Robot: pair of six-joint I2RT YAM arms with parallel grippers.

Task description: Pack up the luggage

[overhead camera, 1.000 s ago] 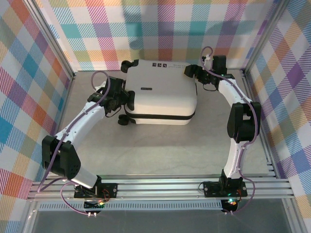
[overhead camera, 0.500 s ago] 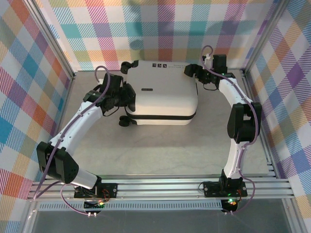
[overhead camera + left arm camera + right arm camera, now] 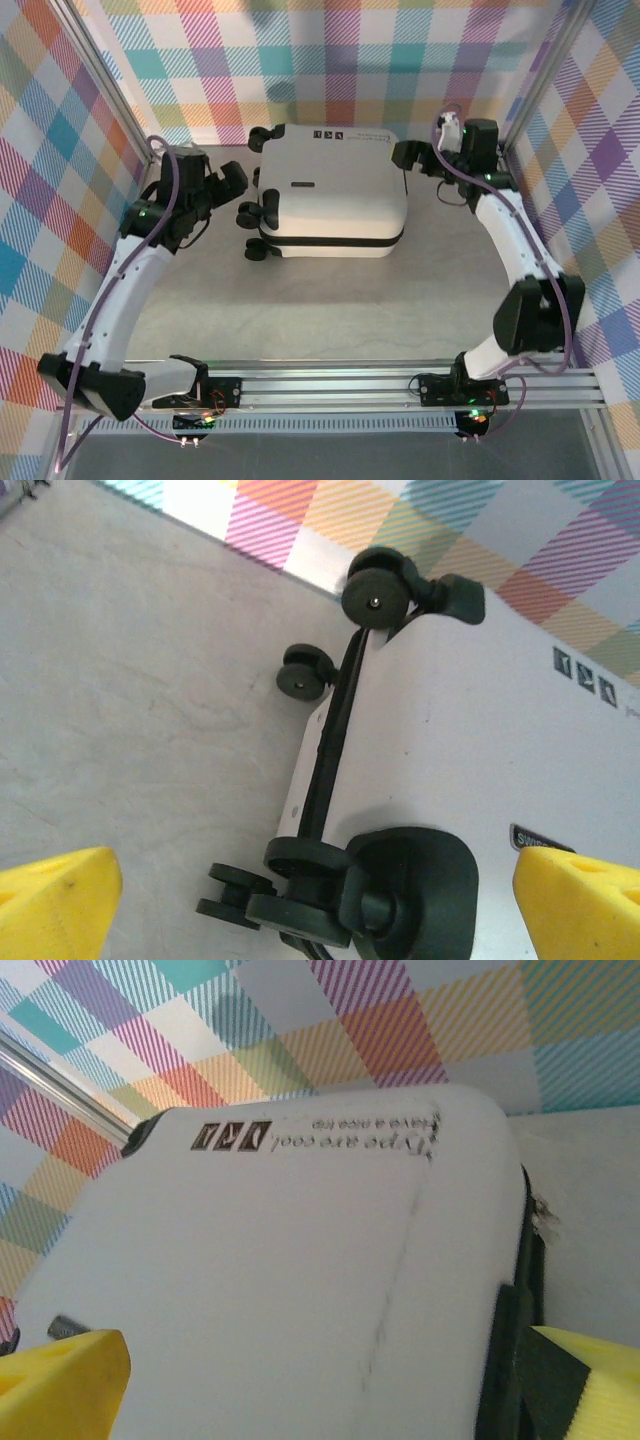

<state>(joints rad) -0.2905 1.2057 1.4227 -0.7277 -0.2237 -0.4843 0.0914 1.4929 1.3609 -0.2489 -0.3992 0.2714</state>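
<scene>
At the left of the grey table [image 3: 330, 300], seen from above, the left gripper [image 3: 228, 186] hangs just off the wheeled end of the luggage [image 3: 335, 190], apart from it. Its wrist camera shows the yellow fingertips [image 3: 58, 895] spread wide and pinching nothing. Ahead of them are the black wheels [image 3: 375, 590] and the zipper band [image 3: 335, 730] running between the two white shell halves.

At the middle, toward the back wall of plaid cloth [image 3: 330, 60], the suitcase lies flat and zipped shut with a white shell uppermost. Its small black logo marks [image 3: 330, 135] are near the far edge, and its wheels point left.

At the right, the right gripper [image 3: 413, 162] sits close by the far right corner of the case. Its yellow pads [image 3: 60, 1375] are also wide apart, with the white shell and printed lettering [image 3: 370, 1135] in front of them and nothing gripped.
</scene>
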